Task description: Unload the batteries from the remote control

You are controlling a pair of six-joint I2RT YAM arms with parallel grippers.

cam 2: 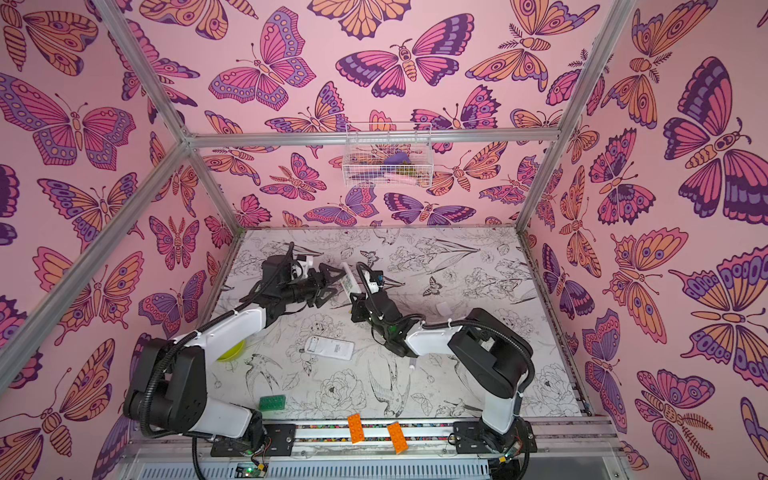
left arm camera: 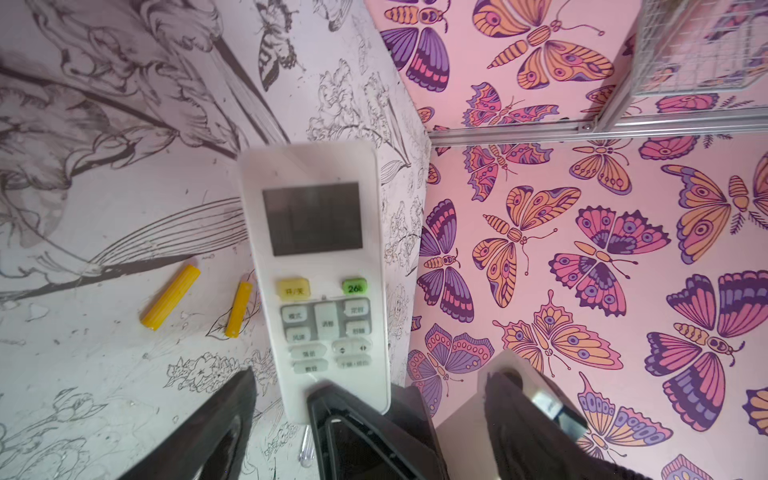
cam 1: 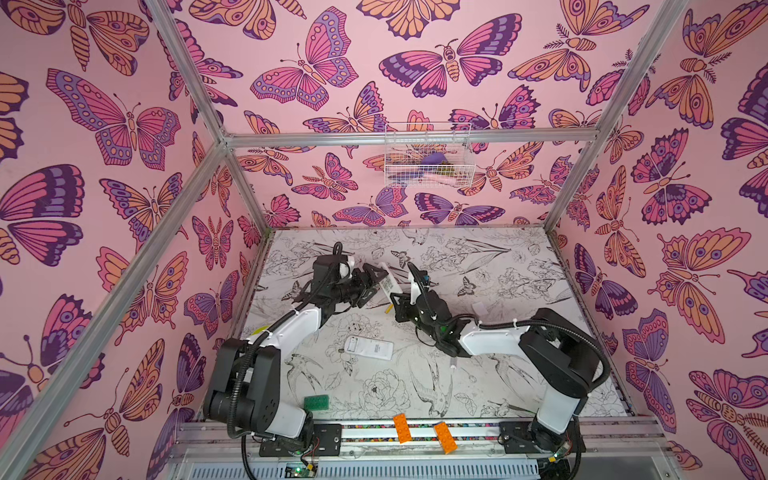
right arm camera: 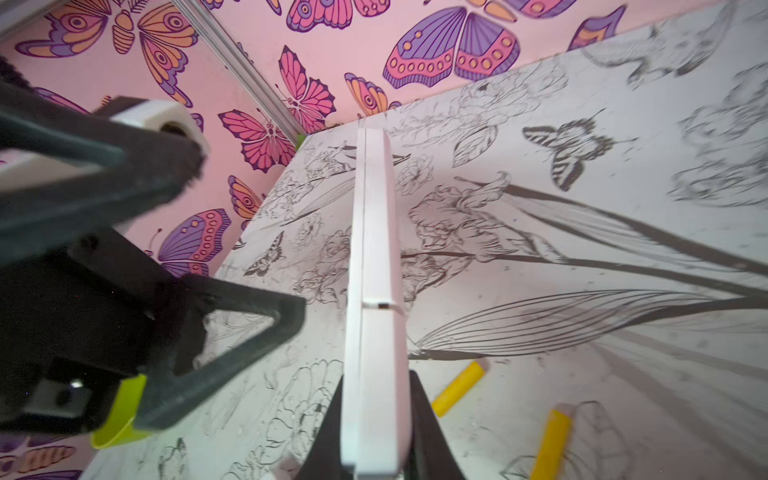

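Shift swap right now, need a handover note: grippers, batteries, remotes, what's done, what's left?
Left gripper: open, beside the held remote, not touching it.
Right gripper: shut on that remote's button end, holding it over the table.
Done: two yellow batteries lie loose on the table.
Left: black batteries not in view. Check the second remote, lying flat mid-table.

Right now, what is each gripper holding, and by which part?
Right gripper clamps the white remote control by its button end; left gripper is open, holding nothing.
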